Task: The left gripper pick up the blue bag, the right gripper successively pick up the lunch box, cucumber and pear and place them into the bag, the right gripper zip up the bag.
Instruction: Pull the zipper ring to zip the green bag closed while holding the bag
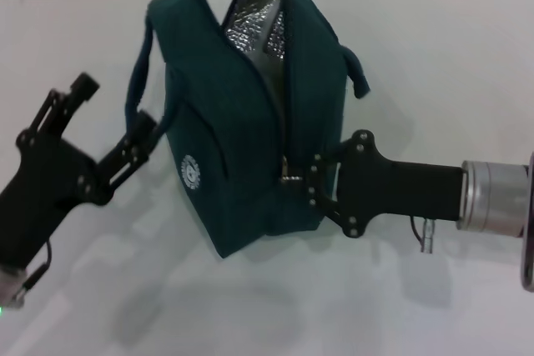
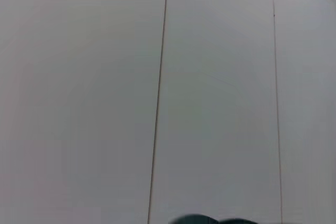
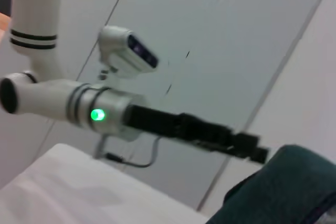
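head view: the blue bag (image 1: 238,131) is mid-table (image 1: 434,81), top half unzipped. left gripper (image 1: 138,143), at nine o'clock, is open beside its handle. right gripper (image 1: 304,179), at three o'clock, pinches the zip pull (image 1: 289,174). right wrist view: bag corner at five o'clock.

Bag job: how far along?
Left gripper is open beside a handle. No lunch box, cucumber or pear in view, so likely packed. Right gripper is at the zip pull; the top gapes, showing foil. Zipping remains.
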You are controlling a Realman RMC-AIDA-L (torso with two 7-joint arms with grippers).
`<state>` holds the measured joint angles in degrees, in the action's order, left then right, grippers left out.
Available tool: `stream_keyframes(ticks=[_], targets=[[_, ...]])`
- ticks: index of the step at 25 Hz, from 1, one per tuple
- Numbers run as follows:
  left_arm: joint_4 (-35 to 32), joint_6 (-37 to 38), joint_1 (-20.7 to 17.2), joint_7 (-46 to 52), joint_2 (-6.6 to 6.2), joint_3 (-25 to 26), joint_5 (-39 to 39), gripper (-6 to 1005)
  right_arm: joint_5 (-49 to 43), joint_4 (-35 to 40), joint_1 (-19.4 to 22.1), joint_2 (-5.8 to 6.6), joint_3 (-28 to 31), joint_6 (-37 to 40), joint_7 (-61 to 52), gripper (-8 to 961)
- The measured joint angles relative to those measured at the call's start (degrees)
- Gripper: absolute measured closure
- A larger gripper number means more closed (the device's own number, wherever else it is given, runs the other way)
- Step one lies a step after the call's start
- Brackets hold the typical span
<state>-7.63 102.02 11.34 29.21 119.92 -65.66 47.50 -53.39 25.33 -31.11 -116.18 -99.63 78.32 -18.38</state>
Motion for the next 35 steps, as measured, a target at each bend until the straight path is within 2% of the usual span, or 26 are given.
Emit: stream_keyframes(ticks=[2, 6, 11, 14, 21, 28, 35], targets=[[0.9, 0.4, -1.0, -0.1, 0.04, -0.1, 0.2, 132, 6.8, 1.7, -0.1, 0.01, -5.4, -2.9, 3.5, 917], [3.7, 0.7, -1.9, -0.6, 0.14, -0.9, 0.3, 135, 11.6, 4.2, -0.2, 0.01, -10.6, -7.9, 6.6, 917], [4.9, 0.5, -2.3, -1.5, -0.18, -8.7, 0.4, 137, 20.3, 7.2, -0.2, 0.00, -19.5, -14.0, 11.7, 917], [4.8, 0.1, -2.3, -2.2, -0.47, -11.8, 0.4, 138, 25.0, 7.9, -0.2, 0.01, -22.3, -15.2, 14.3, 917], [4.8, -4.6, -2.3, -2.3, -0.48, -13.0, 0.2, 142, 32.6, 8.1, -0.7, 0.01, -23.7, -15.0, 15.5, 918], [5.0, -9.4, -0.1, -2.3, -0.43, -13.1, -0.1, 145, 33.2, 8.1, -0.8, 0.00, -24.7, -14.8, 15.3, 915], [4.5, -11.8, 0.0, -2.4, -0.29, -12.9, -0.3, 149, 35.6, 8.0, -0.8, 0.00, -25.3, -14.8, 15.9, 917]])
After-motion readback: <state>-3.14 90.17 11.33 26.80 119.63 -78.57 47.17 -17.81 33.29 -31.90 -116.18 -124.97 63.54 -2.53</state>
